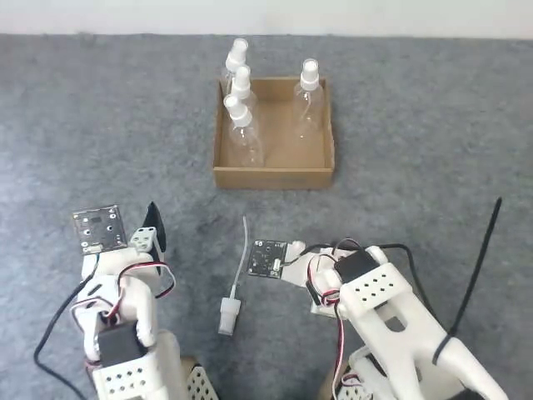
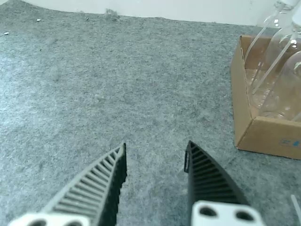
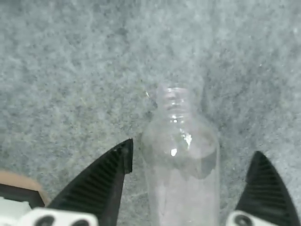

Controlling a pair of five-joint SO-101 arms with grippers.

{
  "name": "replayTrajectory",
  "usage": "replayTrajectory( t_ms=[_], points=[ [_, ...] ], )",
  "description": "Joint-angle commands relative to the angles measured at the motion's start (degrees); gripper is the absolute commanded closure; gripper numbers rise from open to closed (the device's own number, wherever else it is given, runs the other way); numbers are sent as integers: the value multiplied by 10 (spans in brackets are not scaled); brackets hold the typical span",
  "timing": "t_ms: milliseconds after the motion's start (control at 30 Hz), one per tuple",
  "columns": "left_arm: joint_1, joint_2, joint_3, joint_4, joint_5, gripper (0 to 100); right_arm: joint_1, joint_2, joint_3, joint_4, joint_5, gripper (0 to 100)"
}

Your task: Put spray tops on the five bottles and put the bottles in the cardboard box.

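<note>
- right gripper (image 3: 193, 148): jaws spread wide, nothing pinched. They sit either side of the last bare bottle (image 3: 181, 141) with a gap on both sides, so it's lined up for a grab but not holding.
- that bottle: clear, open neck, no spray top. It looks like it's lying on the grey carpet (image 1: 100, 125) with the neck pointing away from the gripper, though I can't say for sure it isn't standing.
- left gripper (image 2: 155, 145): also released and empty. It hangs over bare carpet, off to one side of the box and well apart from everything.
- loose spray top (image 1: 229, 312): lying on the carpet between the two arms, with its long dip tube stretched out toward the box. Nobody's touching it. Pretty sure it's the one meant for the bare bottle.
- cardboard box (image 1: 275, 177): sits at the far side of the table, past both arms. Four bottles (image 1: 244, 137) stand in it with white spray tops on, three in a line down one side and one alone on the other. The farthest of the three pokes up past the back wall, but I read it as inside.
- my take on progress: four of five are done. What's left is picking up the bare bottle, fitting that last top with its tube down the neck, and dropping it in the free spot in the box.
</note>
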Motion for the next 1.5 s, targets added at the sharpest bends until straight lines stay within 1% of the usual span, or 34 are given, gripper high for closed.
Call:
replayTrajectory(
  t_ms=[0, 467, 500, 633, 733, 867, 1033, 1133, 1300, 1467],
  points=[
    [-2, -10, -7, -10, 6, 809, -4, -7, -40, -4, 22, 722],
    [-2, -10, -7, -10, 6, 809, -4, -8, -18, -7, 24, 730],
    [-2, -10, -7, -10, 6, 809, -4, -11, -18, -6, 23, 749],
    [-2, -10, -7, -10, 6, 808, -4, -15, -39, -3, 19, 884],
    [-2, -10, -7, -10, 6, 808, -3, -15, -68, -2, 14, 934],
    [-2, -10, -7, -10, 6, 808, -7, -15, -97, -2, -66, 938],
    [-2, -10, -7, -10, 6, 808, -8, -15, -137, -2, -133, 939],
    [-2, -10, -7, -10, 6, 808, -9, -15, -162, -3, -190, 937],
    [-2, -10, -7, -10, 6, 808, -36, -16, -203, -6, -278, 935],
    [-2, -10, -7, -10, 6, 808, -79, -16, -225, -8, -332, 935]
  ],
)
